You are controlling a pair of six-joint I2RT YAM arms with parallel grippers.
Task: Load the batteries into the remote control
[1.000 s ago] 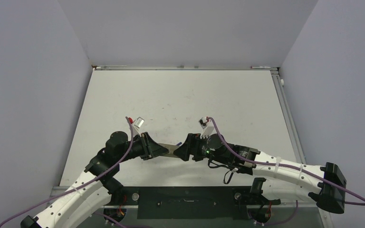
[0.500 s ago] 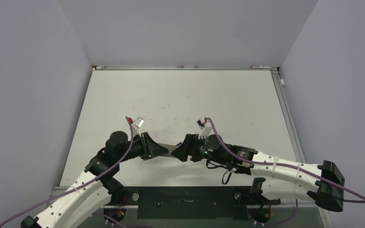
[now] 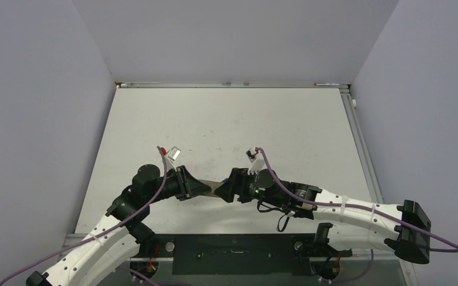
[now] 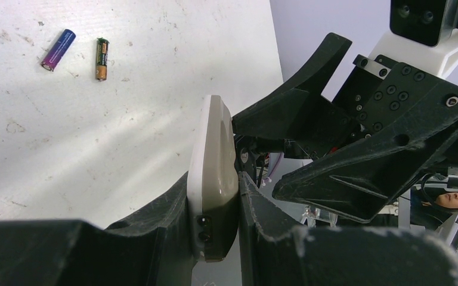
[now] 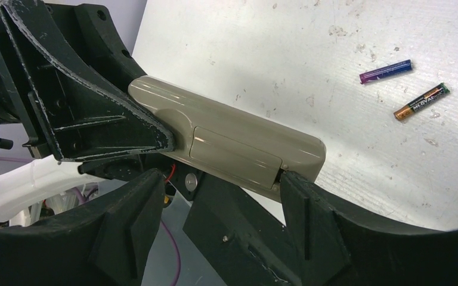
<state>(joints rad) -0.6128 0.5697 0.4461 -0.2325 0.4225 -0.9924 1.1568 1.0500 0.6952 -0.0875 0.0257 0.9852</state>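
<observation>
My left gripper [image 3: 203,189] [image 4: 214,182] is shut on the remote control [image 3: 215,190] and holds it edge-on above the table. In the right wrist view the remote's greyish-beige back [image 5: 232,146] faces the camera, with the battery cover closed. My right gripper [image 3: 225,189] [image 5: 222,179] is part open at the remote's back. One of its fingertips [image 5: 292,185] touches the end of the cover. The two batteries lie loose on the table, the purple-blue one [image 4: 58,49] [image 5: 385,71] beside the brownish-gold one [image 4: 101,58] [image 5: 421,102].
The white table [image 3: 232,119] has grey walls on three sides and a metal rail along its far and right edges. Both arms meet low near the table's front edge, above the black base plate [image 3: 232,253].
My right arm has crept a little left toward the remote. The left arm and the remote have stayed still.
</observation>
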